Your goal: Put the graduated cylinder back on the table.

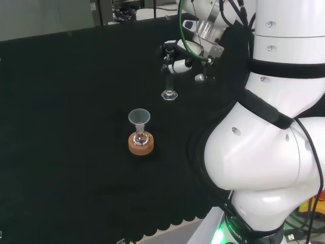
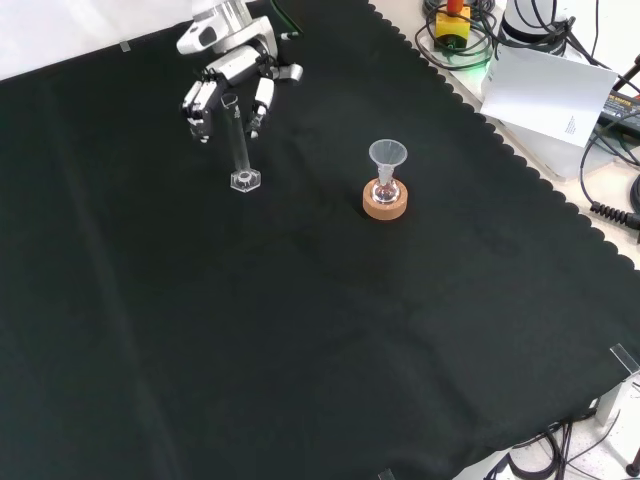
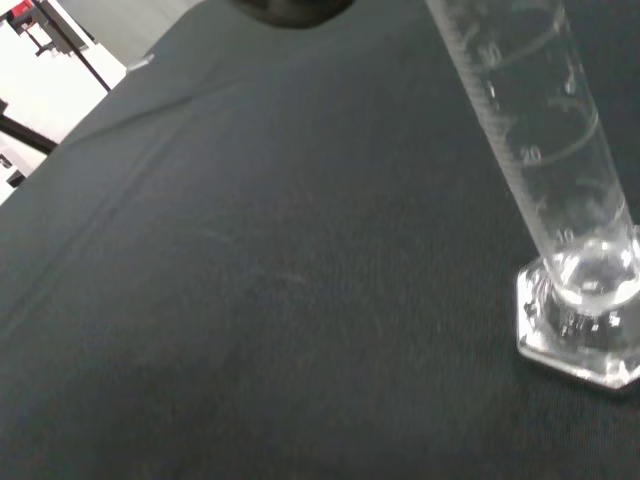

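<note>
The clear graduated cylinder [image 1: 169, 76] stands upright with its hexagonal foot on the black cloth [image 2: 300, 330]. In the front view the cylinder [image 2: 241, 145] rises between the fingers of the hand [image 2: 232, 68], which hang down on either side of its top with a gap on the left side. The head view has the hand [image 1: 184, 60] at the cylinder's top, just to its right. Close up, the wrist view shows the cylinder [image 3: 540, 150] with its scale marks and its foot flat on the cloth.
A small flask with a clear funnel [image 1: 138, 117] in its neck sits on a cork ring [image 1: 140, 146], nearer than the cylinder in the head view. In the front view the cork ring [image 2: 385, 206] lies to the cylinder's right. Cables and paper lie beyond the cloth's scalloped edge [image 2: 520, 165].
</note>
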